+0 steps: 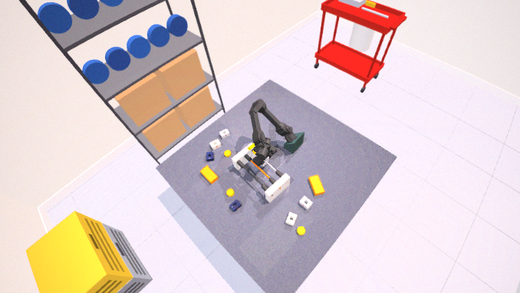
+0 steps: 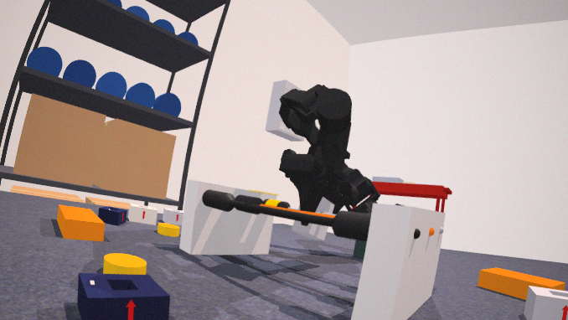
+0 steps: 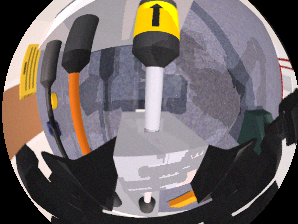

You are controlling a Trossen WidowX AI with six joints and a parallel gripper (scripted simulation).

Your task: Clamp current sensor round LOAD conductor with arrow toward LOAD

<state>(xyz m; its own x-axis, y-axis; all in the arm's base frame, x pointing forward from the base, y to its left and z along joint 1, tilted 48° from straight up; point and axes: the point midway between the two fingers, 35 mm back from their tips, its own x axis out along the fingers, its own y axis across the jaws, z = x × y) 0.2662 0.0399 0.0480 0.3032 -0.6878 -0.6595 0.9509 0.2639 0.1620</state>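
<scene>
The light grey current sensor [image 3: 155, 162] is between my fingers in the wrist view. The white conductor [image 3: 153, 92] [image 1: 273, 168] runs into its far face and shows again below it, so the sensor sits around it. Its two halves look together; the latch and the sensor's arrow cannot be made out. A yellow band [image 3: 143, 20] with a black arrow is on this conductor's black sleeve. My gripper [image 3: 148, 137] is shut on the sensor, one black finger on each side. The top and exterior views mostly hide sensor and fingers behind the arm and rack.
An orange conductor [image 1: 261, 169] [image 3: 75, 100] and a black conductor [image 1: 253, 174] run alongside, between white end blocks [image 1: 278, 189] [image 2: 394, 260]. A dark green block [image 1: 294, 143] stands beside the arm. White and navy sensors, yellow discs and orange blocks [image 1: 208, 174] lie around the rack.
</scene>
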